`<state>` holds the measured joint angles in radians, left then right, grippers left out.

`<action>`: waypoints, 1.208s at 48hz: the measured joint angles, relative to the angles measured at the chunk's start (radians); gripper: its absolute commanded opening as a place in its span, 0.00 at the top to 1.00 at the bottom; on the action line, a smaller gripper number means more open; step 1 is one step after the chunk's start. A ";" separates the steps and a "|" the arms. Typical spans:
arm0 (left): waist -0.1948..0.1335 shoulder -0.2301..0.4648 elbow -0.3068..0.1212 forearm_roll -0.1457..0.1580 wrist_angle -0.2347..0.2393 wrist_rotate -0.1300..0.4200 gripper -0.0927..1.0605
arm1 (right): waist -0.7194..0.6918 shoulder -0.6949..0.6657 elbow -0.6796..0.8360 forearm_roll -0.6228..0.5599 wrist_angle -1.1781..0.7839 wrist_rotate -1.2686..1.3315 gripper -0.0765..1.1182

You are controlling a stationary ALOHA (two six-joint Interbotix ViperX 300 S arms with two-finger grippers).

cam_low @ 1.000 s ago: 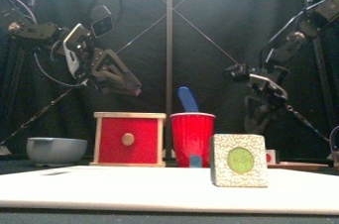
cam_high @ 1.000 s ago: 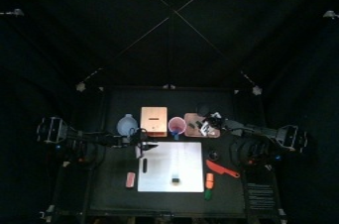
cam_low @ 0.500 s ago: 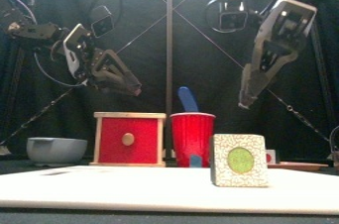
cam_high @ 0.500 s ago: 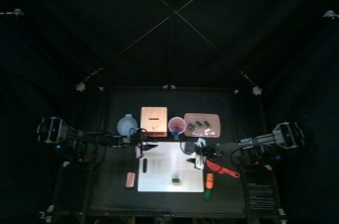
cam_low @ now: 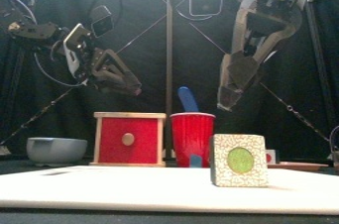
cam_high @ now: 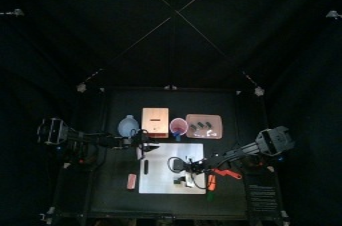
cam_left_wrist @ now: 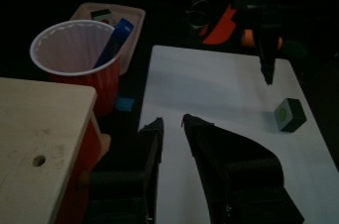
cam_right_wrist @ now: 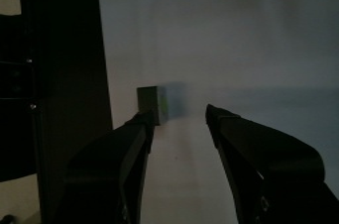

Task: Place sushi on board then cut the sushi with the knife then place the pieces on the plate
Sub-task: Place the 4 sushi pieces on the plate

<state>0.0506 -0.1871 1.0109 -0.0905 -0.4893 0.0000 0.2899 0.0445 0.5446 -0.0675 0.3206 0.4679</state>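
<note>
One sushi piece (cam_low: 240, 161), a pale block with a green centre, stands upright on the white board (cam_low: 159, 190) near its front; it shows in the top view as the sushi piece (cam_high: 175, 181). My right gripper (cam_right_wrist: 179, 119) hangs open just above the board (cam_right_wrist: 232, 40), and the sushi piece (cam_right_wrist: 154, 104) lies by one fingertip, not held. In the front view the right gripper (cam_low: 223, 94) is high above the sushi. My left gripper (cam_left_wrist: 172, 129) hovers open and empty over the board's back left corner. A red cup (cam_low: 192, 139) holds the blue knife (cam_low: 187, 99).
Along the back stand a blue-grey bowl (cam_low: 57, 150), a wooden box (cam_low: 130, 139) with a red drawer front, and the pink tray (cam_high: 205, 125). A red toy (cam_high: 131, 180) lies left of the board. An orange toy (cam_high: 214, 183) and a red one (cam_high: 227, 173) lie to its right.
My right arm swung from the back right by the tray forward and leftward over the board, ending above the sushi piece. The left arm stayed still.
</note>
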 measured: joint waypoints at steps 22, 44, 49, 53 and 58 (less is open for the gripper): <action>0.000 0.002 0.002 0.002 0.000 0.002 0.34 | 0.021 0.117 -0.064 0.028 0.002 0.000 0.25; -0.002 0.002 0.005 0.002 0.000 0.002 0.34 | 0.020 0.164 -0.066 0.011 0.005 0.000 0.39; -0.003 0.002 0.005 0.002 0.000 0.002 0.34 | 0.017 0.153 -0.057 0.011 0.041 -0.002 0.40; -0.005 0.000 0.005 0.000 0.000 0.002 0.34 | 0.006 0.117 -0.037 0.009 0.091 -0.014 0.40; -0.005 0.002 0.005 0.000 0.000 0.002 0.34 | -0.035 0.035 -0.006 0.000 0.144 0.002 0.40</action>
<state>0.0460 -0.1856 1.0155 -0.0905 -0.4893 0.0015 0.2546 0.0798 0.5384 -0.0675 0.4648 0.4694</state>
